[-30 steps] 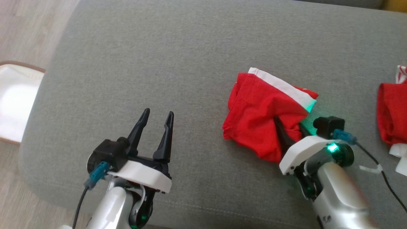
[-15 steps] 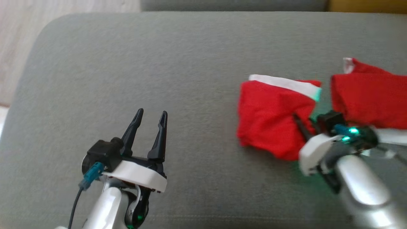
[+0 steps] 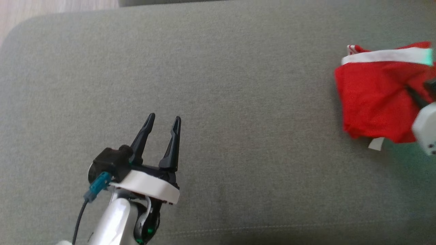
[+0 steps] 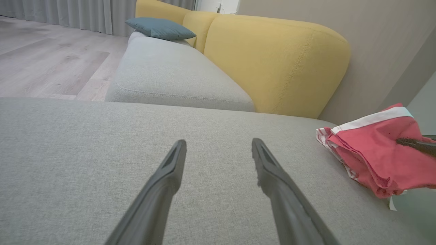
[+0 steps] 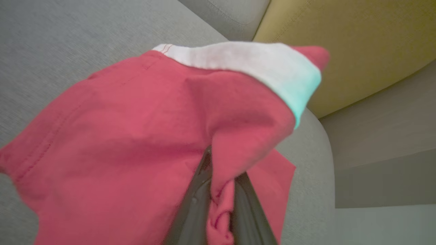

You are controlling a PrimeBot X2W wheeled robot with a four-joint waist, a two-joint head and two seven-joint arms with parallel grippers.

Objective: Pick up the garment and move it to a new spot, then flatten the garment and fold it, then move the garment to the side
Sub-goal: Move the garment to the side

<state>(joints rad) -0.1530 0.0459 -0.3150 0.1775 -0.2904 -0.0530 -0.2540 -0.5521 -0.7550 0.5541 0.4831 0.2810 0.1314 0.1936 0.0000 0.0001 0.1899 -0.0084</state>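
The garment [image 3: 371, 98] is red cloth with a white band, bunched at the right edge of the grey cushion [image 3: 238, 85]. My right gripper [image 3: 410, 91] is shut on a fold of it near its right side. In the right wrist view the two dark fingers [image 5: 194, 211] pinch red cloth [image 5: 119, 136], which drapes over them and hides their tips. My left gripper [image 3: 164, 119] stands open over bare cushion at the lower left, far from the garment. The left wrist view has the garment [image 4: 374, 149] to the right of the open left gripper [image 4: 218, 143].
A red-and-white striped edge [image 3: 352, 49] peeks out behind the garment's top left. Beyond the cushion stand a second grey seat [image 4: 170, 78], a yellow backrest [image 4: 272, 61] and a blue pillow [image 4: 160, 29]. Wooden floor [image 4: 44, 64] lies to the left.
My right gripper has shut on the garment and carried it to the right, away from my left gripper. The head camera has shifted too. The left gripper stays open as before.
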